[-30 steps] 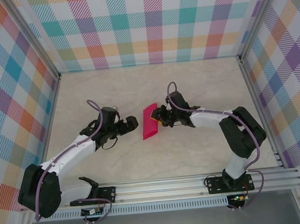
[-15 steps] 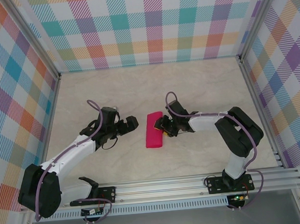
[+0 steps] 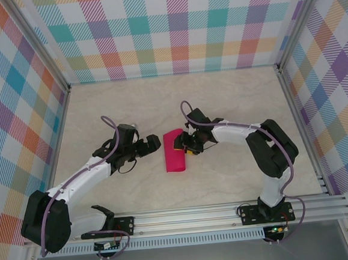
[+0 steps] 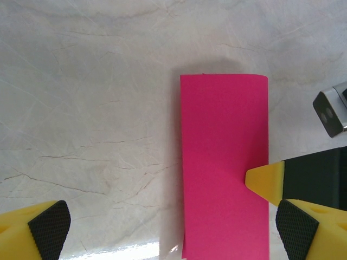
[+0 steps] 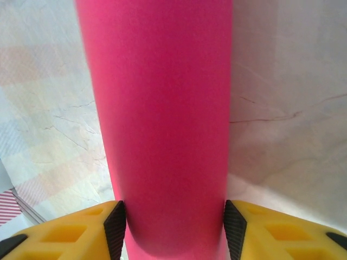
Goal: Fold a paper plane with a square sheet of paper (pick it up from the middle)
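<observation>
1. Top external view: the paper (image 3: 176, 152), folded to a narrow strip, bulges in a rounded loop in the middle of the surface (image 3: 232, 101). Its long side runs near to far, between the two arms.
2. The right gripper (image 3: 183, 145) is at the strip's right edge. In the right wrist view the paper runs between both pads (image 5: 115, 226) and meets each. The jaws are partway apart, and I cannot tell whether they press on the paper or only flank it.
3. The left gripper (image 3: 153, 144) is just left of the strip, jaws wide apart and holding nothing. Its wrist view shows a right fingertip (image 4: 264, 181) resting on the paper's right edge.
4. Risk: the fold looks rounded rather than sharp in the right wrist view. If the jaws let go, the strip may spring open and lose its crease.
5. Risk: the paper is thin and light. A pad that clings while drawing off would likely drag or skew the strip, so later folds land off-centre.
6. Risk: closing jaws may skid over the paper or crumple it.
7. Risk: the grippers are near each other, so a reach across the strip could strike the other finger.
8. Around: plaid walls (image 3: 178, 33) on three sides and a rail (image 3: 199, 215) at the near edge, all well apart from the paper. Nothing lies between the left gripper and the strip's left edge, while the right gripper takes up the right edge.
</observation>
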Robot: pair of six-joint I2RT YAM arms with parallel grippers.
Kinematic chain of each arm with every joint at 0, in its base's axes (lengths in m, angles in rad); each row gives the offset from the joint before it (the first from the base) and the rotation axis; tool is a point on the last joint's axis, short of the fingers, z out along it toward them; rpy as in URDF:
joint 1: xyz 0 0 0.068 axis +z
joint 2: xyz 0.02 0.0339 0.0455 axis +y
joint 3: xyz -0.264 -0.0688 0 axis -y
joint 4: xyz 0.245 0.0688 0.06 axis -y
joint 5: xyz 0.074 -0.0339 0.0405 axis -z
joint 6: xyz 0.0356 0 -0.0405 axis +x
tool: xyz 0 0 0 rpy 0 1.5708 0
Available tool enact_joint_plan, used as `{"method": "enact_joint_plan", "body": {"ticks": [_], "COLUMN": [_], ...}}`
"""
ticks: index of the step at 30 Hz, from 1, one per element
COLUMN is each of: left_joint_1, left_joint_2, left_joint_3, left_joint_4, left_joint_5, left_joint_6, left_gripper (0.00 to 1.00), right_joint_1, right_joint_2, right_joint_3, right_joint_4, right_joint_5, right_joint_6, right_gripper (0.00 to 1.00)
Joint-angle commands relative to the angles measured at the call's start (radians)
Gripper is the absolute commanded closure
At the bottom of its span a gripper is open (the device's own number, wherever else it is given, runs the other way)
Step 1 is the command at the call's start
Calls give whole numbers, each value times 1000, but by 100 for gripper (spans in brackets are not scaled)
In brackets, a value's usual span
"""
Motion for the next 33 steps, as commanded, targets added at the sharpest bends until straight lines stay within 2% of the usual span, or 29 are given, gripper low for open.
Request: {"method": "enact_joint_plan", "body": {"ticks": [1, 6, 9, 11, 14, 19, 25, 29, 33], "left_joint_1": [-8, -8, -8, -8, -7, -8, -7, -8, -7], "left_joint_2": [-2, -4, -1, 1, 0, 0, -8, -3, 5], "left_joint_3": [-3, -3, -3, -1, -1, 3, 2, 2, -4], "left_joint_4": [-8, -9, -10, -11, -13, -13, -12, -13, 2], "left_joint_5": [15, 14, 12, 15, 12, 1, -7, -5, 2], "left_joint_6": [2, 2, 2, 4, 5, 6, 4, 7, 4], "left_gripper": [0, 0, 0, 0, 0, 0, 0, 0, 0], "right_joint_1": [-5, -11, -13, -21, -35, -42, -39, -35, -32], "right_joint_2": [36, 64, 63, 51, 9, -47, -62, -46, -37], "right_joint_3": [56, 75, 70, 60, 29, -36, -141, -172, -206], "right_joint_4": [-108, -118, -111, -97, -13, 228, 495, 498, 448], "right_joint_5": [-34, -53, -43, -43, -74, -137, -104, -55, 8], "right_joint_6": [-113, -128, -121, -107, -51, 150, 364, 369, 353], "right_gripper": [44, 44, 57, 61, 65, 72, 72, 72, 66]}}
